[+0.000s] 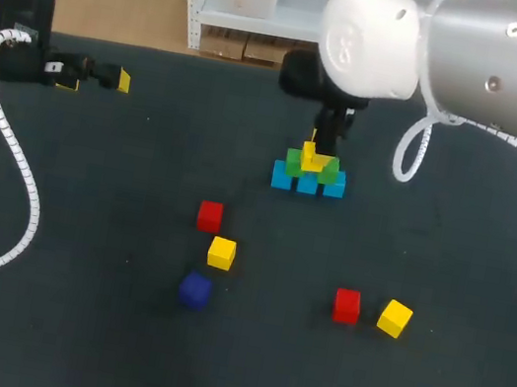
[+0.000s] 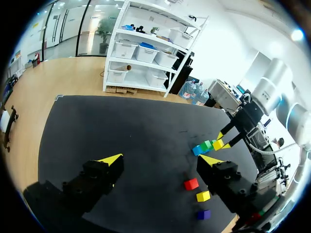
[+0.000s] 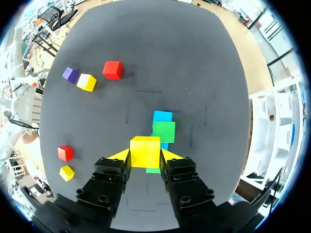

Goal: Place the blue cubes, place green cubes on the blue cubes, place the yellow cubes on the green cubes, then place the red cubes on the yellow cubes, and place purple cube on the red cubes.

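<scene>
A row of blue cubes (image 1: pixel 307 182) lies at the middle back of the table, with green cubes (image 1: pixel 296 161) on top of it. My right gripper (image 1: pixel 313 149) hangs straight above this stack, shut on a yellow cube (image 1: pixel 314 159) that is just above the green layer. In the right wrist view the yellow cube (image 3: pixel 145 151) is clamped between the fingers of the right gripper (image 3: pixel 145 156), just over a green cube (image 3: pixel 164 131) and a blue cube (image 3: pixel 162 116). My left gripper (image 1: pixel 109 77) stands open at the far left, holding nothing. The left gripper (image 2: pixel 163 162) faces the stack (image 2: pixel 204 146) from a distance.
Loose on the dark mat are a red cube (image 1: pixel 210 215), a yellow cube (image 1: pixel 221 252) and a purple cube (image 1: pixel 194 288) left of centre. Another red cube (image 1: pixel 347 305) and yellow cube (image 1: pixel 395 318) lie at the front right. A white cable (image 1: pixel 18 166) trails along the left.
</scene>
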Robot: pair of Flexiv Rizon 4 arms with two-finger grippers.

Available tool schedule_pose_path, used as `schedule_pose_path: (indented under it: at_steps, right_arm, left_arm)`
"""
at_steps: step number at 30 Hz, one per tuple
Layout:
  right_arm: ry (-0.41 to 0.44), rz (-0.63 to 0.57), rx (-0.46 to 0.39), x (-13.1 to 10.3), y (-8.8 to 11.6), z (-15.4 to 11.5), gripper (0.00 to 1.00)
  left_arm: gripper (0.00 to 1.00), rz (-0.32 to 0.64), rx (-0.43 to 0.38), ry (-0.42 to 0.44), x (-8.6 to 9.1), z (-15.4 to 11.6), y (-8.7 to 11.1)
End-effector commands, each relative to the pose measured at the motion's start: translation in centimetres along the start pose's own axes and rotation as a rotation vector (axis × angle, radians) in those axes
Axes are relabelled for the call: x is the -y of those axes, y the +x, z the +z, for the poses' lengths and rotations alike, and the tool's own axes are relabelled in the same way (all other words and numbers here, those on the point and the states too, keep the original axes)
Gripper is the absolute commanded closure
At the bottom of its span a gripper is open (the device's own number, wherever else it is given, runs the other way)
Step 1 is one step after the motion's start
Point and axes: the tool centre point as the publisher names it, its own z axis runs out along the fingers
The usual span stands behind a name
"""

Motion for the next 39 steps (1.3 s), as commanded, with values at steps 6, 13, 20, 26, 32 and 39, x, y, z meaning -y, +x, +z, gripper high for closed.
schedule_pose_path:
  at_steps: [6,13,20,26,32,39]
  right_arm:
    - [0.005,0.013,-0.007,0.5,0.0,0.2,1.0]
    - [0.011,0.026,-0.012,0.9,0.3,0.2,1.0]
    - [0.014,0.042,-0.009,1.1,0.4,0.1,1.0]
    - [0.017,0.051,-0.007,1.2,0.4,0.0,1.0]
    - [0.017,0.062,-0.01,1.3,0.3,0.1,1.0]
    - [0.025,0.085,-0.013,1.7,0.3,0.3,1.0]
  left_arm:
    - [0.0,0.002,0.006,0.011,-0.2,0.0,0.1]
    - [0.0,0.002,0.006,0.011,-0.2,0.0,0.1]
    - [0.0,0.002,0.006,0.011,-0.2,0.0,0.1]
    - [0.0,0.002,0.006,0.011,-0.2,0.0,0.1]
    - [0.0,0.002,0.006,0.011,-0.2,0.0,0.1]
    - [0.0,0.002,0.006,0.011,-0.2,0.0,0.1]
